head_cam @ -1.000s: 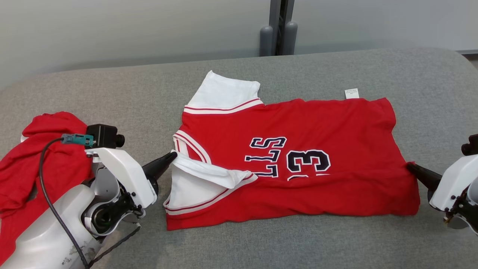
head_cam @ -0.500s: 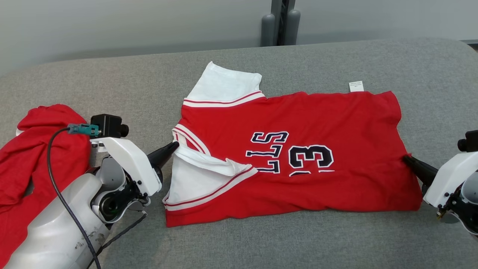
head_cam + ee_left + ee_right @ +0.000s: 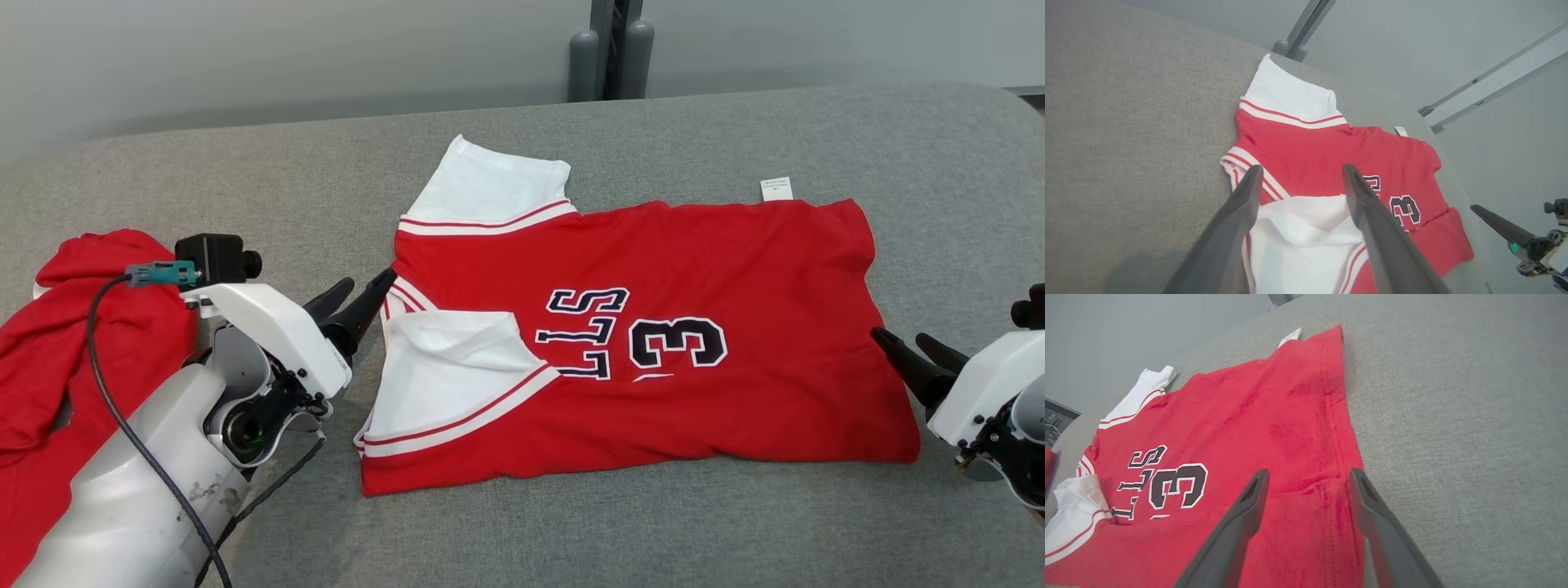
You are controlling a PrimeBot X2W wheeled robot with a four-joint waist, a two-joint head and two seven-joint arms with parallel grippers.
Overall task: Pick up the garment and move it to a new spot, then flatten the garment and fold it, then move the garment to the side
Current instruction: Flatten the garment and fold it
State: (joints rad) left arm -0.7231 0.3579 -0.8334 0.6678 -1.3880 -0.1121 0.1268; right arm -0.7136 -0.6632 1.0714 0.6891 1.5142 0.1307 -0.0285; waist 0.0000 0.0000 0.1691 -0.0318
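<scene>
Red, thin and limp, the basketball jersey [image 3: 653, 269] lies folded lengthwise in the middle of the grey padded surface [image 3: 735, 139], collar end toward the robot's left. By the look of it, it weighs little, has no stiffness and will sag and slide over itself when lifted, so one pinch would likely let the fold spill. The doubled short edges at either end seem the best holds. The left pincer [image 3: 369, 279] stands with its fingers apart just beside the collar, clamped on nothing. The right pincer [image 3: 898, 335] is likewise spread and empty, its tips close beside the hem end. The head view gives the whole outline, with the care label [image 3: 775, 189] at the far edge and a heap of other red cloth [image 3: 49, 351] well to the left. The left wrist view adds how the white sleeve [image 3: 1306, 237] lies turned over onto the chest between the fingers, while the right wrist view brings out the stitched hem [image 3: 1333, 416] and the stacked layers beneath it.
</scene>
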